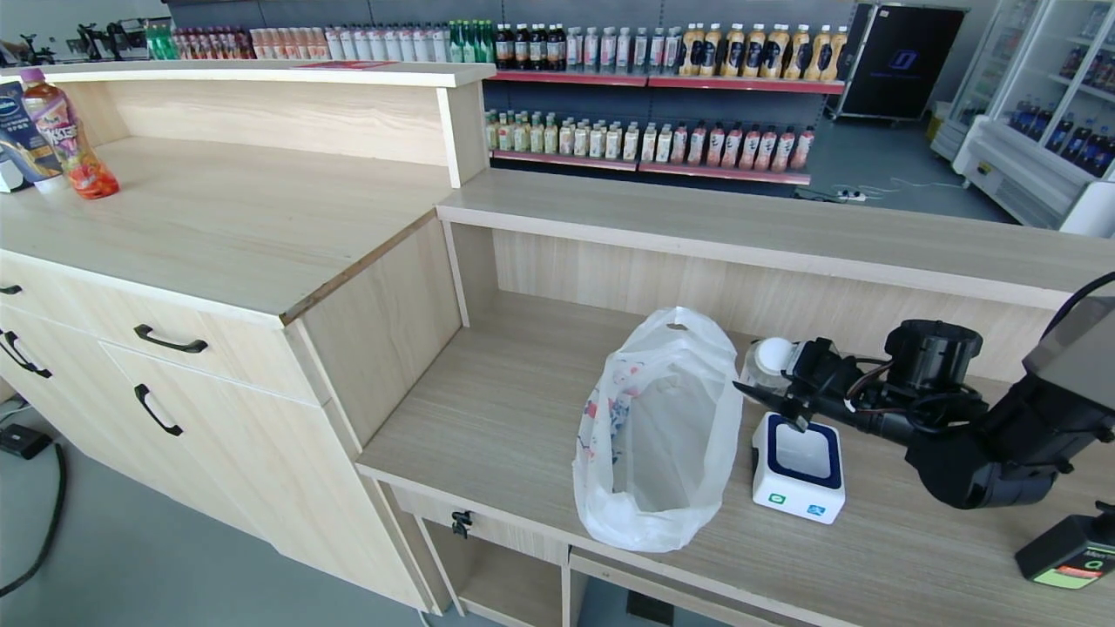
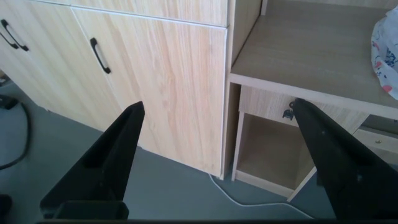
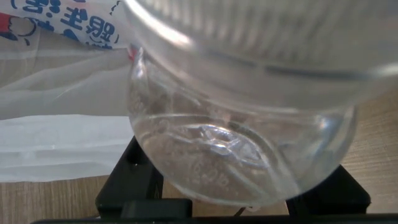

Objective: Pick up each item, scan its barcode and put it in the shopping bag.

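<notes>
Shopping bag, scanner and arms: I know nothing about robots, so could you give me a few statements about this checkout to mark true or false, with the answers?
1. The right gripper holds a clear bottle close by the scanner. True.
2. The shopping bag lies folded flat. False: it stands open on the lower counter.
3. The scanner sits on the robot's left of the bag. False: it sits on the robot's right of it.
4. The left gripper is open and holds nothing. True.
5. A pink-capped drink bottle stands on the higher counter. True.
</notes>
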Controlling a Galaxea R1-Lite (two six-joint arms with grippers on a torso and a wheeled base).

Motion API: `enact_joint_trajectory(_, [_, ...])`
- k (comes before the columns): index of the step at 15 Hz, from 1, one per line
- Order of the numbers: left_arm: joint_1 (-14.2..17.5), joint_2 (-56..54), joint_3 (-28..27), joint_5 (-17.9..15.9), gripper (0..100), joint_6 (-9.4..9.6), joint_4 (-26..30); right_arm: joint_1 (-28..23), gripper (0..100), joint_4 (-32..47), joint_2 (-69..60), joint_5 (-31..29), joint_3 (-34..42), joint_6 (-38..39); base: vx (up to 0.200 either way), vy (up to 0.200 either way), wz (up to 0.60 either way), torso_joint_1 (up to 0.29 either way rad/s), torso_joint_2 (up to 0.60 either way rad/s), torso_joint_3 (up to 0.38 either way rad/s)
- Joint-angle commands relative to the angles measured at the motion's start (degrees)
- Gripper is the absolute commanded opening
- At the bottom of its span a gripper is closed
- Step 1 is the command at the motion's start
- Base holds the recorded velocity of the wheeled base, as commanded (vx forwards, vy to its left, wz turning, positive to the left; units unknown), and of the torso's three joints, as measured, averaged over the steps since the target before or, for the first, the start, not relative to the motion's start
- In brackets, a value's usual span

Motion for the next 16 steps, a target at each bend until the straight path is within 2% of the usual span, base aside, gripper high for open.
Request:
enact_joint_trajectory(1, [0.0, 0.0, 0.0, 0.0, 100, -0.03, 0.0, 0.1, 0, 0.0, -0.1, 0.0, 0.0, 0.0, 0.0, 0.0, 0.0, 0.0, 0.0, 0.0])
enact_joint_trajectory(9, [0.0, 0.0, 0.0, 0.0, 100, -0.03, 0.0, -1.1, 0, 1.9, -3.8, -0.3, 1.3, -0.6, 0.0, 0.0, 0.0, 0.0, 0.0, 0.0])
enact_joint_trajectory(13, [0.0, 0.0, 0.0, 0.0, 100, -0.03, 0.0, -2.6, 0, 6.3, -5.1, -0.3, 1.6, -5.2, 0.0, 0.0, 0.0, 0.0, 0.0, 0.0])
enact_joint_trajectory(16, [0.0, 0.0, 0.0, 0.0, 100, -0.03, 0.0, -3.1, 0, 6.9, -5.9, -0.3, 1.3, -5.1, 0.0, 0.0, 0.0, 0.0, 0.0, 0.0])
